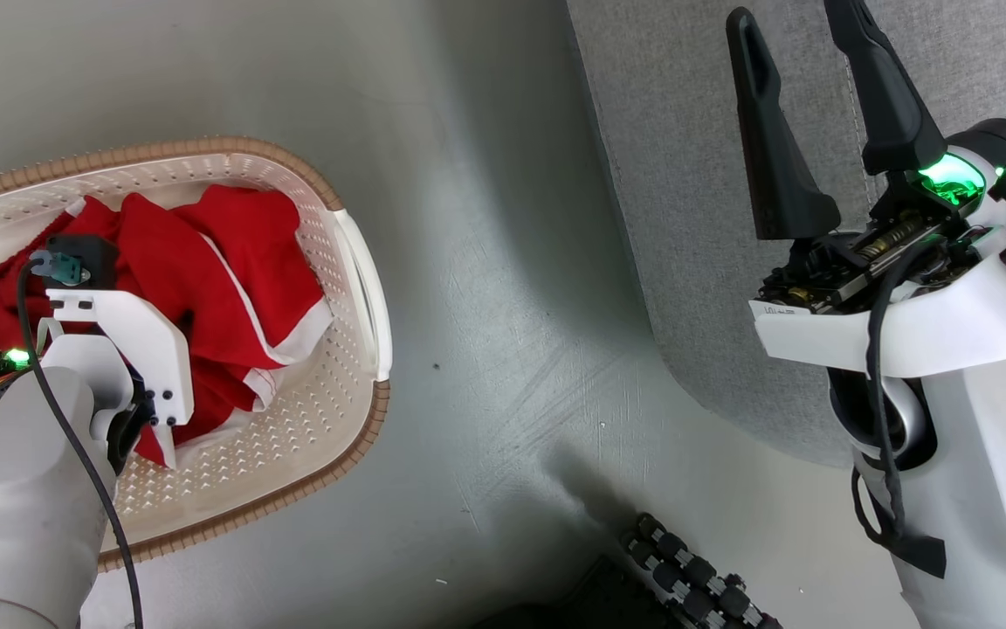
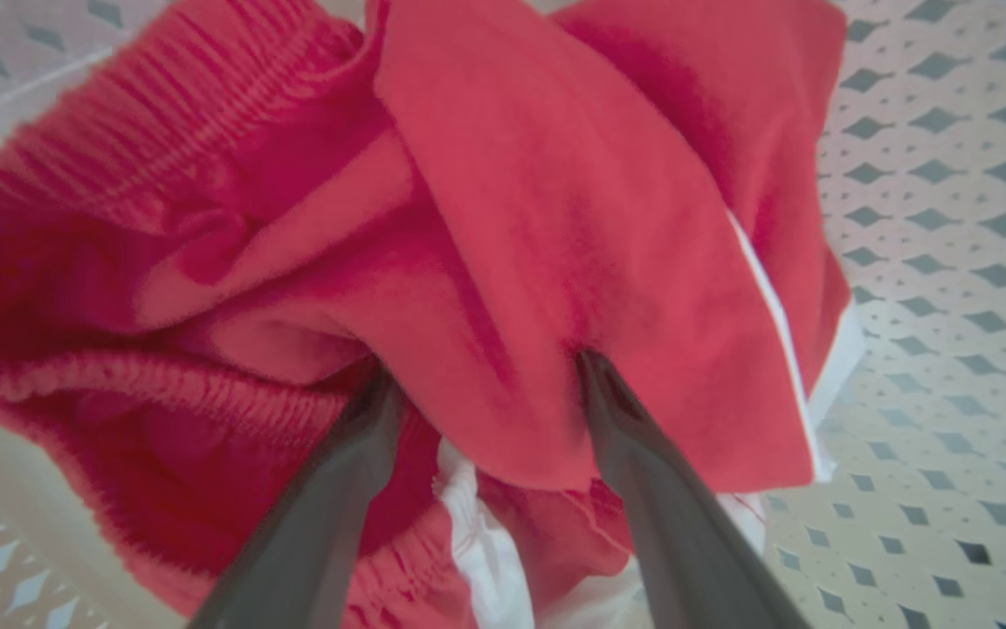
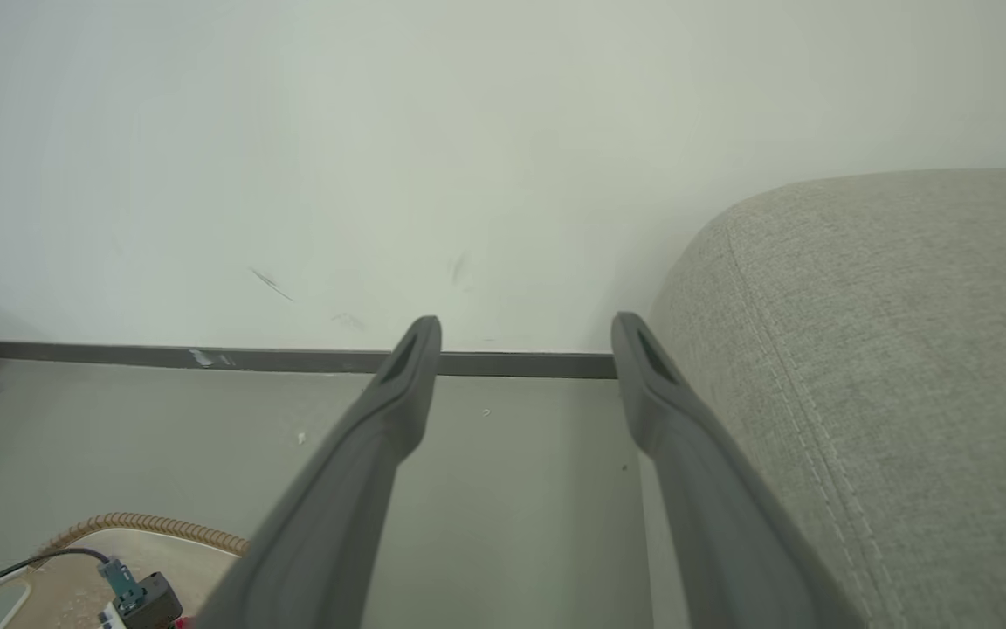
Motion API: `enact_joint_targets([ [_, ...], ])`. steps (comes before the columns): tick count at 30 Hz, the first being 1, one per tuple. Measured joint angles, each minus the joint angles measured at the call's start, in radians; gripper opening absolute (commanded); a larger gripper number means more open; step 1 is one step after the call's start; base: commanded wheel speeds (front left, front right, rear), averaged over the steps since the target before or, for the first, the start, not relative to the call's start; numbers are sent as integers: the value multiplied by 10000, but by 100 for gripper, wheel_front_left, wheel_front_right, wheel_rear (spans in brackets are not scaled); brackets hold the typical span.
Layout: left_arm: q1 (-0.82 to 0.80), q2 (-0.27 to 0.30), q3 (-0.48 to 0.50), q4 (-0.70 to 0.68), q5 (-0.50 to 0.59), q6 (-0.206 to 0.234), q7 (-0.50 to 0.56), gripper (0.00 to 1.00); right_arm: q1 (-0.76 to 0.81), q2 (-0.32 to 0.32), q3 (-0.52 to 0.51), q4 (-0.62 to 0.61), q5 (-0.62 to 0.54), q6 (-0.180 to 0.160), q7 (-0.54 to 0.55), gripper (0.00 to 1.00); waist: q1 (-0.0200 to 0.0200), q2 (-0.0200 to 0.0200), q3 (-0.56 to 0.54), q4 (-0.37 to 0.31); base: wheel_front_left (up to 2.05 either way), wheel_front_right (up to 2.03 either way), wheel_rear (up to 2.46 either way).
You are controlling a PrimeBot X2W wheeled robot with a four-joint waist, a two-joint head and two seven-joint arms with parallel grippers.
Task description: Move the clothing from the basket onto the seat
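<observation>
The red clothing [image 2: 555, 218] lies heaped in the basket [image 1: 206, 144], directly at the tips of the left claw [image 2: 484, 374], which stands wide astride a fold and grips nothing. The right claw [image 1: 795, 26], likewise wide and empty, is by the grey seat [image 1: 686, 218], well apart from the basket. No brand or writing is legible.
</observation>
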Motion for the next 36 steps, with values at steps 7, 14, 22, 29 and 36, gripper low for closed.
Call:
enact_joint_targets([
  [7, -253, 178, -180, 339, 314, 222, 104, 100, -326, 29, 86, 12, 88, 0, 0, 100, 0, 0, 227, -136, 0, 0, 0],
  [14, -422, 376, -174, 627, 581, 723, 100, 100, -389, 31, 36, 15, 401, 0, 0, 100, 0, 0, 304, -239, 0, 0, 0],
  [22, -611, 140, -272, 848, 477, 424, 374, 24, -399, 33, 38, 130, 560, 0, 0, 100, 0, 0, 288, -257, 0, 0, 0],
  [29, -620, 42, -326, 901, 477, 320, 328, 0, -405, 35, -52, 192, 573, 0, 0, 100, 0, 0, 244, -258, 0, 0, 0],
  [36, -676, 54, -222, 932, 387, 107, 92, 0, -679, 35, -125, 157, 619, 0, -2, 100, 0, 0, 155, -205, 0, 0, 0],
])
